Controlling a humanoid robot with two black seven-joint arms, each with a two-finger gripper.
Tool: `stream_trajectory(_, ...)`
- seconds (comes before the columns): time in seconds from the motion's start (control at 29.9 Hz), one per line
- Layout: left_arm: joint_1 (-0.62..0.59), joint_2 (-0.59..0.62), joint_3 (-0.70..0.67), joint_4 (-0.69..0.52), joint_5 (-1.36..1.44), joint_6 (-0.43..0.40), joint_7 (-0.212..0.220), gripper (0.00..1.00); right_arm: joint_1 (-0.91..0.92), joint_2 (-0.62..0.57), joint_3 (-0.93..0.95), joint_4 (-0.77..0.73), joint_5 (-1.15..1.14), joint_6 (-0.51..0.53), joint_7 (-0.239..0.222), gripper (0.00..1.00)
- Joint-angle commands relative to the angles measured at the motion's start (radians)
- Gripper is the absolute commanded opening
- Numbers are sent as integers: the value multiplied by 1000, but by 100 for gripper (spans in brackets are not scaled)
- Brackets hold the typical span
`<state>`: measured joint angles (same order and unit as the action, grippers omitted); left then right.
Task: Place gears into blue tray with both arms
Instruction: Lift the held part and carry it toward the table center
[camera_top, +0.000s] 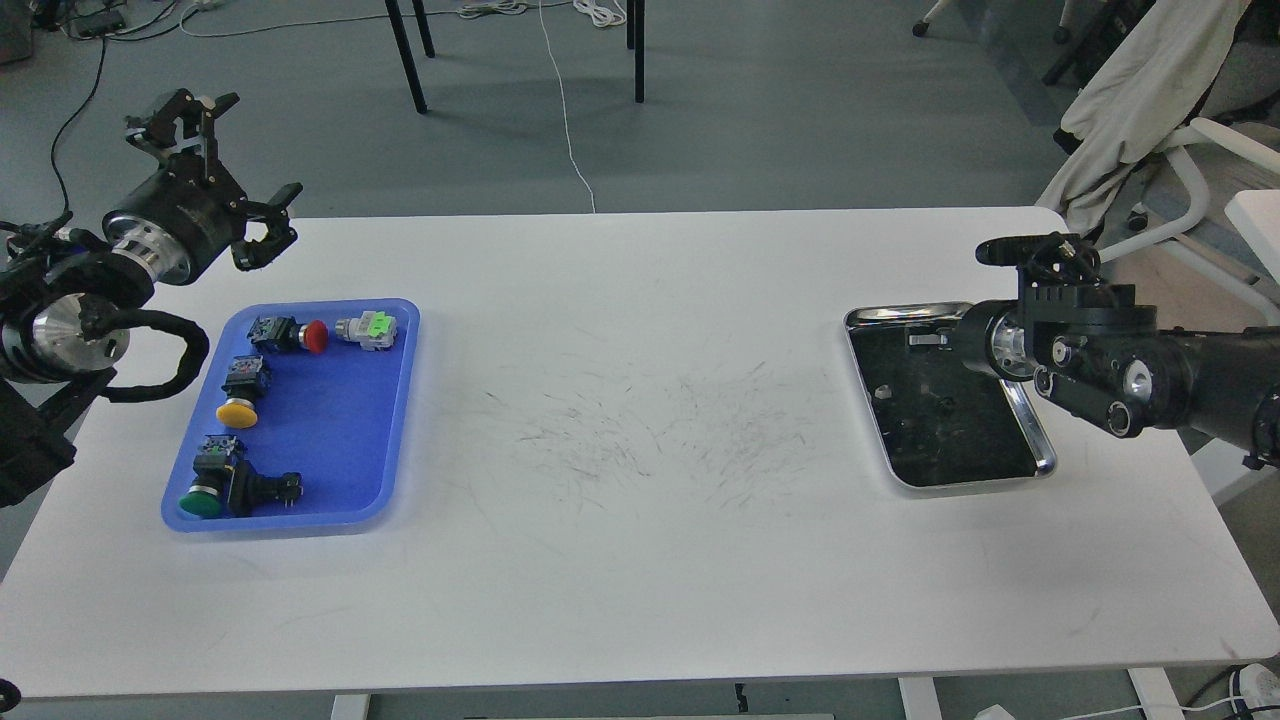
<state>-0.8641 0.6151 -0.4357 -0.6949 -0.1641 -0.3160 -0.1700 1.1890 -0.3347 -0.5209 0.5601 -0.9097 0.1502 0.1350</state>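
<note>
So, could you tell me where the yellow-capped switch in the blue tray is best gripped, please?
I'd grip the yellow-capped switch by its black body, coming straight down from above. It lies on its side in the blue tray with the domed cap toward the camera. The body's flatter sides probably suit two fingers better.

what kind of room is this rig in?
Likely a robotics lab or workshop: white worktable scuffed with marks, loose cables across the grey floor, and push-button switches sorted in a blue tray.
</note>
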Motion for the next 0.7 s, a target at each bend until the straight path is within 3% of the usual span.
stream_trajectory(0.0, -3, 8, -3, -3, -2, 0, 1, 99, 44, 2, 10, -2, -1, -7, 0, 1)
stream_trajectory(0.13, -3, 32, -3, -18, -2, 1, 3, 99, 109, 26, 28, 0, 0, -23, 1, 1)
stream_trajectory(0.37, -4, 71, -11, -49, -2, 6, 4, 99, 201, 207, 84, 4, 0, -57, 12, 1)
stream_trajectory(0.53, -4, 100, -12, -61, -3, 3, 4, 99, 227, 328, 85, 14, 0, -80, 55, 1)
stream_trajectory(0.67, -3, 118, -12, -63, -3, -2, 6, 99, 224, 335, 85, 33, -3, -101, 72, 1)
